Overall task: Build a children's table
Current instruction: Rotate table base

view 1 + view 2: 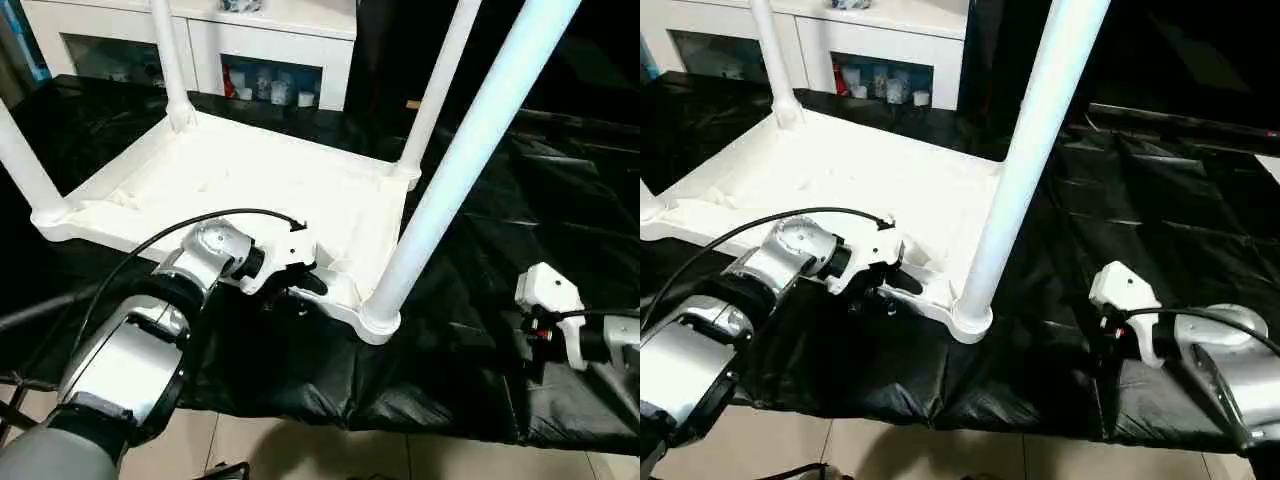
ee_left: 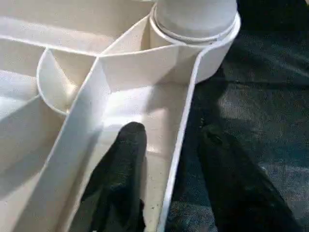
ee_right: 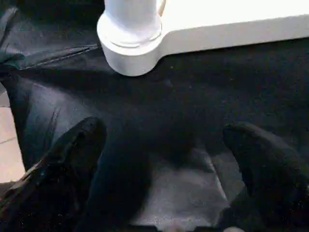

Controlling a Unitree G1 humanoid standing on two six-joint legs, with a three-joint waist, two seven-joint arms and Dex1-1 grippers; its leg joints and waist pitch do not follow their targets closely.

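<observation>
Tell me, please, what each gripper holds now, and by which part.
The left gripper straddles the near rim of the upturned white plastic table top, not visibly clamped. The right gripper holds nothing.

I see an all-white table [image 1: 250,190] on a glossy black sheet [image 1: 480,330], silver forearms, and black fingers [image 2: 120,169].

One tabletop [image 1: 250,180], upside down. Four legs: near right [image 1: 470,150], far right [image 1: 440,85], far left [image 1: 168,60], near left [image 1: 20,160]. Two grippers: left [image 1: 300,280], right [image 1: 535,330]. One cabinet [image 1: 200,30]. One black sheet [image 1: 500,250].
</observation>
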